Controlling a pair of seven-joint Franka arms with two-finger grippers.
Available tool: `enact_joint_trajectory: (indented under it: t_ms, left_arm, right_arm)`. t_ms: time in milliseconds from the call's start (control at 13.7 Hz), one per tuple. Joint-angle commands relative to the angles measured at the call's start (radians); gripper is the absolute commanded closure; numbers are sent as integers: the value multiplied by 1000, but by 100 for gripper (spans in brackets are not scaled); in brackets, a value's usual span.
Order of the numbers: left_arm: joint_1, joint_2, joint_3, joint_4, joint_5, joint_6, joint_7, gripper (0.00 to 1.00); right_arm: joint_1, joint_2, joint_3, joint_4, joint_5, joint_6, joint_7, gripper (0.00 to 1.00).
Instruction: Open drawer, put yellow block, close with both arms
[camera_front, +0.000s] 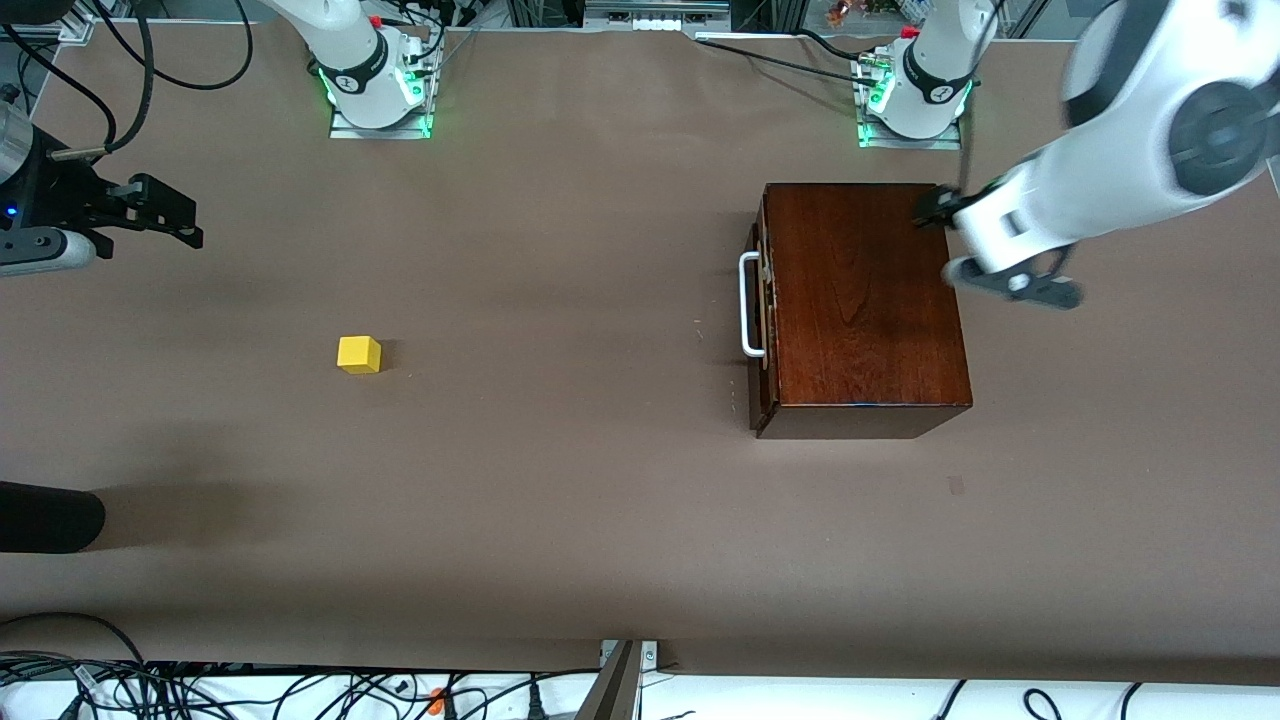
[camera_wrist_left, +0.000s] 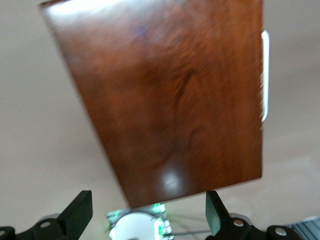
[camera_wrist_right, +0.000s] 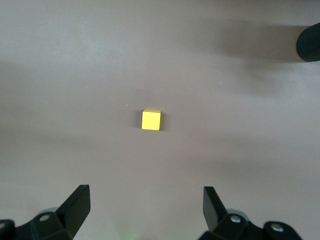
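i have the right tool (camera_wrist_right: 145, 212) up in the air at the right arm's end of the counter (camera_front: 560, 500), its fingers (camera_wrist_right: 76, 206) spread wide and holding nothing. the yellow block (camera_front: 359, 354) sits alone on the counter, well apart from this tool and out ahead of its open fingers in the right wrist view (camera_wrist_right: 151, 120).

my left tool (camera_wrist_left: 147, 215) hangs over the edge of the mahogany box (camera_front: 865, 300) at the left arm's end, fingers (camera_wrist_left: 77, 212) wide apart and gripping nothing; in the left wrist view the box top (camera_wrist_left: 170, 100) fills the space ahead of it. the drawer (camera_front: 762, 320) looks pushed in, and its white handle (camera_front: 748, 305) is on the box face turned toward the right arm's end, away from the left tool.
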Motion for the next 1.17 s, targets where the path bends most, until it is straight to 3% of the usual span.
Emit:
enact_joint_trajectory:
  t_ms: [0, 146, 585, 950, 1096]
  left_arm:
    - [1, 82, -132, 35, 2, 97, -161, 0]
    - [-46, 120, -176, 36, 39, 165, -310, 0]
    - [-264, 272, -176, 24, 264, 313, -606, 0]
    - [-302, 324, -174, 0, 301, 369, -724, 0]
    - [-322, 347, -176, -1, 369, 369, -760, 0]
  right_arm:
    - [-8, 9, 3, 21, 2, -10, 1, 0]
    - [-8, 9, 3, 21, 2, -10, 0, 0]
    - [-8, 9, 3, 21, 2, -10, 0, 0]
    - [-8, 9, 3, 21, 2, -10, 0, 0]
    - [-8, 9, 3, 21, 2, -11, 0, 0]
